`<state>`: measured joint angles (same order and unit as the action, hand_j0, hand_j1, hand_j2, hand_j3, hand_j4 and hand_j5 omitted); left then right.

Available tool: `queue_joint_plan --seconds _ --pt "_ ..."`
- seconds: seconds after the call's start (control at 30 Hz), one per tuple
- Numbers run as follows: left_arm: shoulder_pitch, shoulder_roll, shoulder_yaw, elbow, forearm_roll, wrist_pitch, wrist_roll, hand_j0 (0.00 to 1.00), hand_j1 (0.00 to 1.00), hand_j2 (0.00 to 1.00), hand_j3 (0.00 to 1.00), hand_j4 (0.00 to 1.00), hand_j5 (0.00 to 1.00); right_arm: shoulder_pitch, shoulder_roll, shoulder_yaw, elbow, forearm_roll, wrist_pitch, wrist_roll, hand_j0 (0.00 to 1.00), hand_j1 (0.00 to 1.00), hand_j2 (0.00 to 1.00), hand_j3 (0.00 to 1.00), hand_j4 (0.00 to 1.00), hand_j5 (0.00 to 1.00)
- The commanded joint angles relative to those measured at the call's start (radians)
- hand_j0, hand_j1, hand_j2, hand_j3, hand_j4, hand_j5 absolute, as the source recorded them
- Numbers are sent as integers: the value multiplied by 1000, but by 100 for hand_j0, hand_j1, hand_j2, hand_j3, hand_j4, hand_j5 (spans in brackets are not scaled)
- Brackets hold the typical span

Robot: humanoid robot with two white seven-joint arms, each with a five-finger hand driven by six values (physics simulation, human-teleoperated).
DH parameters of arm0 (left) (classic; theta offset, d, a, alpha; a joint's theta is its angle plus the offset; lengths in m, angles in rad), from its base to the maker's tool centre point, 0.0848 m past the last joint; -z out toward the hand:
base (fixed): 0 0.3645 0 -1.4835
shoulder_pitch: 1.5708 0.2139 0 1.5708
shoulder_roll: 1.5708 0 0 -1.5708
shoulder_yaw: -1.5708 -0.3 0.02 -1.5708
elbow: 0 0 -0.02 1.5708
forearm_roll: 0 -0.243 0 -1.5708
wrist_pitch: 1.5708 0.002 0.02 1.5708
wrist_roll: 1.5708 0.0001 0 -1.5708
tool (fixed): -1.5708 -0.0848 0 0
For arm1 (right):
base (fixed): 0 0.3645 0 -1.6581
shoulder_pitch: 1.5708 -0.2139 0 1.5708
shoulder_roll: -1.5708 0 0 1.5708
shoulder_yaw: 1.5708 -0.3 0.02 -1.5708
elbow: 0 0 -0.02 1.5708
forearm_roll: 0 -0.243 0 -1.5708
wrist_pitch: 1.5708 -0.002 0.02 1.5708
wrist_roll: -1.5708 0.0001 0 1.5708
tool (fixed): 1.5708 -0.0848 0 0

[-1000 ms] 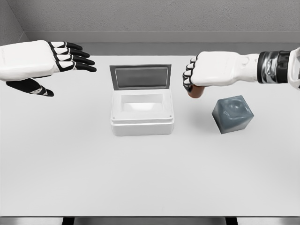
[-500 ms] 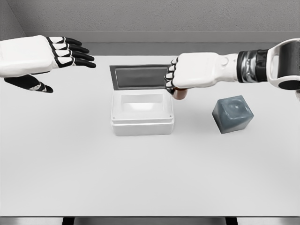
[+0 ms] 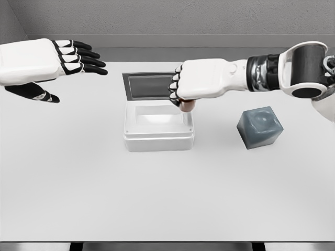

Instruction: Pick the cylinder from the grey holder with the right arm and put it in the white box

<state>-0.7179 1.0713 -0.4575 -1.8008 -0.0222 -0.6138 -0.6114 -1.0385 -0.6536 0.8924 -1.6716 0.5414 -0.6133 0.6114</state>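
- The cylinder (image 3: 187,105), brownish, sticks out below your right robot hand (image 3: 196,86), fingers curled tightly round it, above the white box's (image 3: 158,137) right rim.
- It seems upright, long axis vertical, though mostly hidden.
- Carry it further over the hollow, then lower before releasing.
- The grey holder (image 3: 259,127) sits empty on the tabletop (image 3: 167,198).
- Left robot hand (image 3: 49,65) hovers open.

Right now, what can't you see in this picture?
Head view only:
- Cylinder: mostly hidden inside the right hand; only its bottom end shows.
- Box: its back right corner is covered by that hand.
- Left hand: its arm is cut off by the picture's edge.
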Motion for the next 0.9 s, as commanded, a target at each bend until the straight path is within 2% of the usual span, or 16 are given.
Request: queue_joint_plan --seconds 0.0,0.17,0.4,0.43,0.5,0.7,0.77,0.83,0.87 --pt "0 1 0 0 5 3 1 100 100 100 100 100 100 0 23 3 26 11 2 -1 49 49 49 49 49 49" --pt "0 -8 -1 0 5 3 1 100 100 100 100 100 100 -17 48 26 70 17 2 -1 50 50 50 50 50 50" --pt "-2 -7 -1 0 5 3 1 100 100 100 100 100 100 -20 58 31 88 19 2 -1 51 51 51 51 51 51" --pt "-2 -7 -1 0 4 3 1 100 100 100 100 100 100 -20 58 31 88 19 2 -1 58 58 58 58 58 58" --pt "-2 -7 -1 0 4 3 1 100 100 100 100 100 100 -20 74 31 88 34 2 -1 99 99 99 99 99 99" --pt "-2 -1 -1 0 4 3 1 100 100 100 100 100 100 -43 78 19 82 31 2 -1 100 100 100 100 100 100" --pt "-2 1 -1 0 5 3 1 100 100 100 100 100 100 -48 60 17 59 22 2 -1 100 100 100 100 100 100" --pt "-2 1 -1 0 5 3 1 100 100 100 100 100 100 -35 -43 -20 -53 -14 2 -1 100 100 100 100 100 100" --pt "-2 1 -1 0 7 3 1 100 100 100 100 100 100 -22 -109 -30 -96 -67 2 -1 100 100 100 100 100 100"
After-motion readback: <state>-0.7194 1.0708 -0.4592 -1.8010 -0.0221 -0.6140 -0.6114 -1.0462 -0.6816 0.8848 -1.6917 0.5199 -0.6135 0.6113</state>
